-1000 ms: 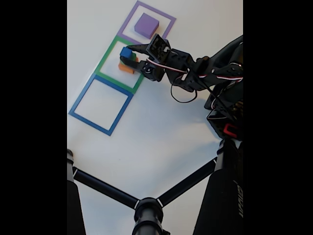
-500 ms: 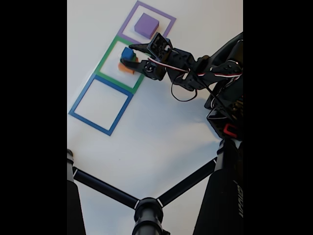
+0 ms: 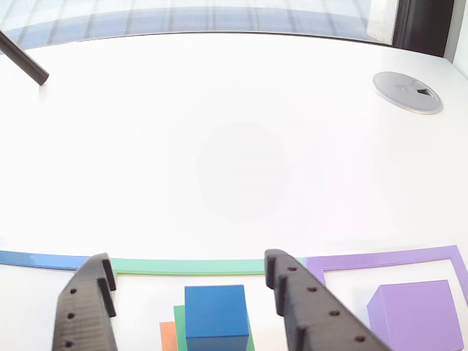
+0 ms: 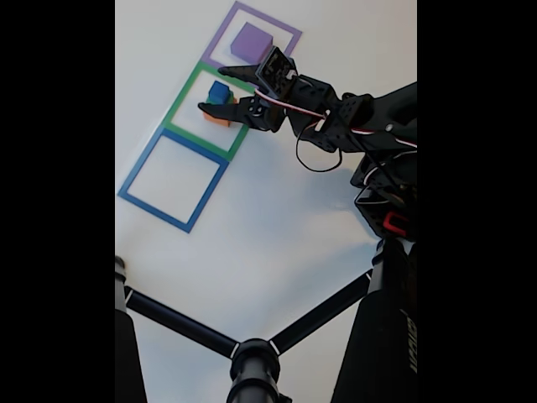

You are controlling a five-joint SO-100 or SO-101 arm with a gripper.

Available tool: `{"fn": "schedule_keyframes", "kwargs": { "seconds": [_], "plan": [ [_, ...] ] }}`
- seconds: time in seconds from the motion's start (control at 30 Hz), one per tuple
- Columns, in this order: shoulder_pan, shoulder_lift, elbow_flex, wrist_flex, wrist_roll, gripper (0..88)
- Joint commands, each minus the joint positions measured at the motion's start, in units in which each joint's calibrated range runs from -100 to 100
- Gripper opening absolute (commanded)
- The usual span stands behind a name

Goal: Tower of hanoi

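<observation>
On the white table (image 3: pixel 219 146), read left to right in the other view, lie a flat blue square outline (image 4: pixel 172 180), a flat green square outline (image 4: pixel 186 94) and a flat purple square outline (image 3: pixel 387 258). Within the green outline stands a stack: a small blue cube (image 3: pixel 215 311) on top, a thin green square block (image 3: pixel 178 322) beneath it, and an orange square block (image 3: pixel 167 335) showing at the lower left edge. A wider purple square block (image 3: pixel 417 314) sits alone inside the purple outline, well apart from the stack. The black two-finger gripper (image 3: pixel 190 274) is spread, one finger on each side of the blue cube, with clear gaps and no contact visible. The fixed view confirms the gripper (image 4: pixel 220 87) straddling the cube.

Judgement: the step in hand appears to be the release of the blue cube on the stack. To do it well, the gripper should stay open and draw back clear of the cube, so that the blocks are not dragged.
</observation>
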Motion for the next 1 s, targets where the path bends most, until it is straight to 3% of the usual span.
{"fn": "schedule_keyframes", "kwargs": {
  "seconds": [0.0,0.03,0.07,0.23,0.53,0.8,0.97],
  "plan": [
    [0.5,-17.8,-3.8,20.4,0.5,8.8],
    [1.1,-21.5,-4.8,25.7,0.5,1.1],
    [1.8,-24.4,-5.3,29.5,0.5,0.4],
    [6.6,-35.8,-14.0,55.2,0.5,0.4],
    [17.6,-38.6,-49.2,101.0,0.5,0.3],
    [25.7,-35.0,-75.1,124.8,0.5,0.3],
    [28.4,-34.9,-80.1,128.7,0.5,0.3]
  ]
}}
